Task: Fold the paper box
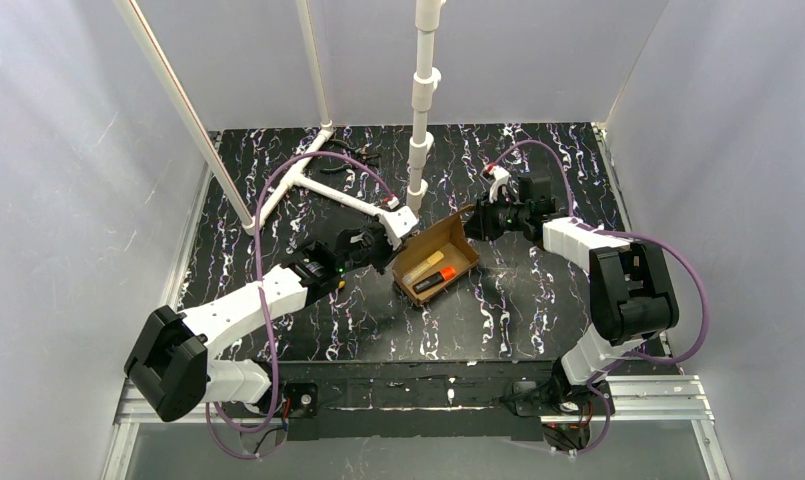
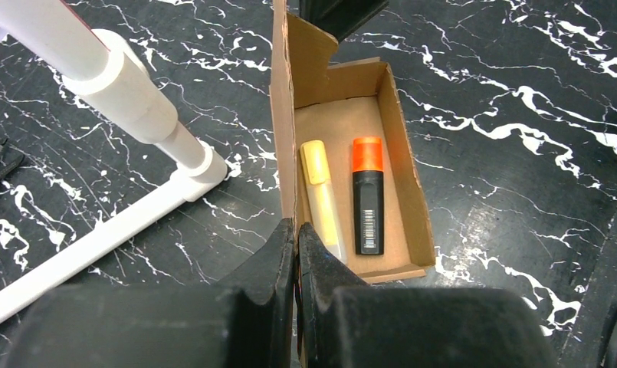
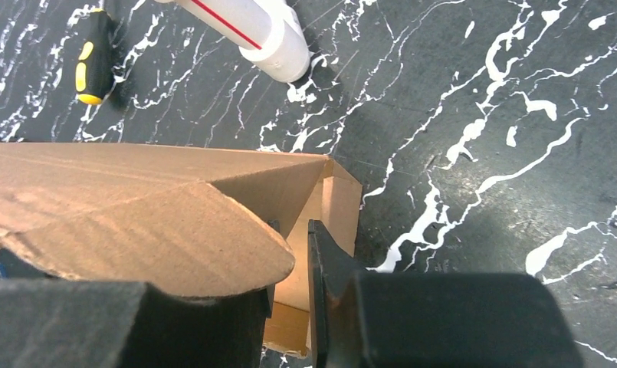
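Note:
The paper box (image 1: 436,262) is a small brown cardboard tray, open on top, in the middle of the black marbled table. A yellow highlighter (image 2: 320,192) and an orange-capped black marker (image 2: 367,199) lie inside it. My left gripper (image 1: 383,245) is shut on the box's tall left wall (image 2: 283,115), pinching its near edge between the fingertips (image 2: 296,230). At the box's far right corner, my right gripper (image 1: 475,221) has its jaws a little apart (image 3: 292,230). A rounded cardboard flap (image 3: 159,230) lies over its left finger, and nothing shows clamped in the gap.
A white pipe frame (image 1: 308,185) lies at the back left, with an upright white pipe (image 1: 421,100) just behind the box. A screwdriver with a black and yellow handle (image 3: 94,57) lies under my left arm, and a dark tool (image 1: 353,150) lies further back. Grey walls close in the table.

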Controlling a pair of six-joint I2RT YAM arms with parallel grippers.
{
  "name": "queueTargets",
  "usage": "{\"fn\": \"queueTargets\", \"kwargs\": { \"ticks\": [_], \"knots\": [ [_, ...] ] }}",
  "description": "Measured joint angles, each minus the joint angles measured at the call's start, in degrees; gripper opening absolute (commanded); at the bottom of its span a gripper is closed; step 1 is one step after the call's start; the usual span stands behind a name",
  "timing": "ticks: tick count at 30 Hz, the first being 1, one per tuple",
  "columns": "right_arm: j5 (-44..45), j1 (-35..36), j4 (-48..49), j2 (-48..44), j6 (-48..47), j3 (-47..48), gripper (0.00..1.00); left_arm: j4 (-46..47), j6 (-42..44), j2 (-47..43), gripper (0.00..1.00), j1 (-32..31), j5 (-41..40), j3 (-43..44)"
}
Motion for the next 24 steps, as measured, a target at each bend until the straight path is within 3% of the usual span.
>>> {"fn": "queueTargets", "kwargs": {
  "ticks": [11,24],
  "knots": [
    [5.62,0.0,-4.35,0.46,-5.31,0.94,0.32,0.15,-1.68,0.0,0.0,-1.2,-1.44,-0.17],
    [6.25,-0.44,-7.72,4.39,-7.32,2.6,0.32,-0.61,-2.54,2.16,0.0,-1.27,-1.86,2.01]
  ]
}}
